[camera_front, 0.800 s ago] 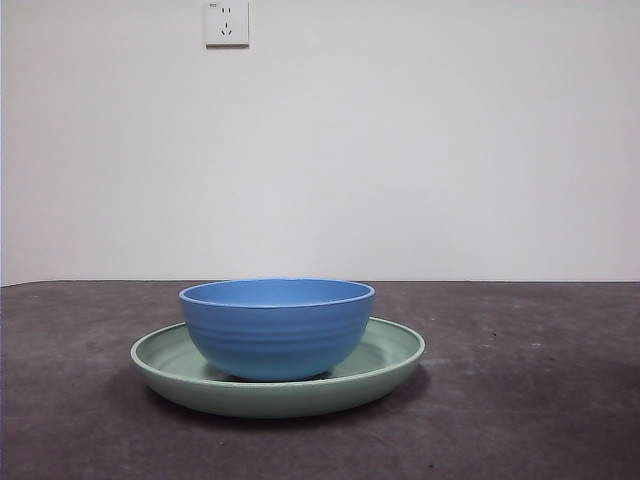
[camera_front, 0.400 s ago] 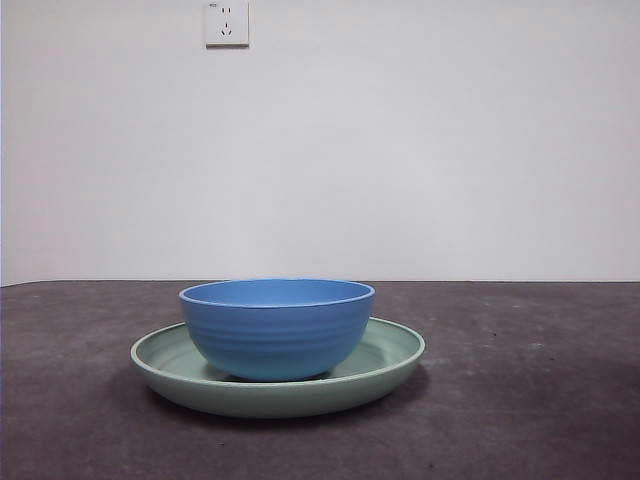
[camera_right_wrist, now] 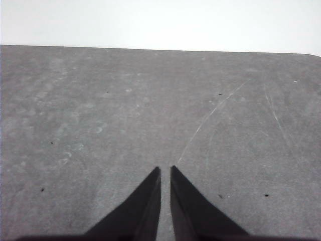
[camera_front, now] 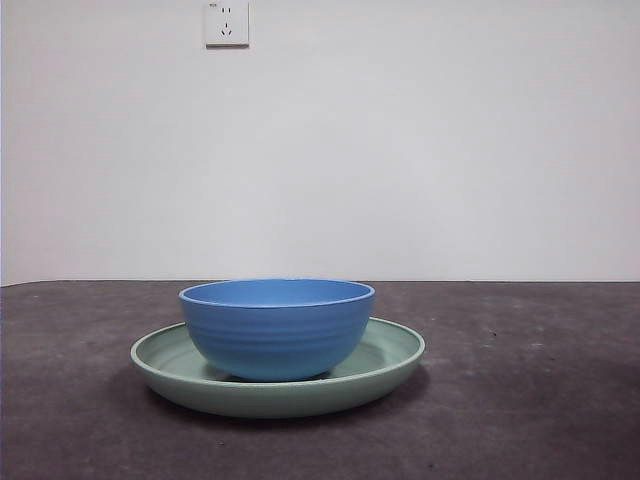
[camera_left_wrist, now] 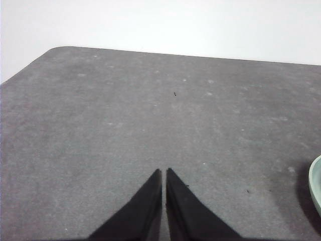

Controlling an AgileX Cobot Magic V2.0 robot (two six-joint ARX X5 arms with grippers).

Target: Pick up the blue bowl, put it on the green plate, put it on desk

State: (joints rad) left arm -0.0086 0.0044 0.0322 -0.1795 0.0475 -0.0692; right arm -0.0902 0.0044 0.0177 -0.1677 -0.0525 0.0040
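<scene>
The blue bowl [camera_front: 277, 328] stands upright inside the green plate [camera_front: 395, 352], which rests on the dark grey desk [camera_front: 530, 400] near the middle of the front view. Neither arm shows in the front view. My left gripper [camera_left_wrist: 164, 171] is shut and empty over bare desk; a sliver of the green plate's rim [camera_left_wrist: 316, 188] shows at the edge of its wrist view. My right gripper [camera_right_wrist: 165, 169] is shut and empty over bare desk [camera_right_wrist: 150, 115], with no task object in its wrist view.
A white wall with a power socket [camera_front: 226, 22] stands behind the desk. The desk's far edge and a rounded corner [camera_left_wrist: 60, 49] show in the left wrist view.
</scene>
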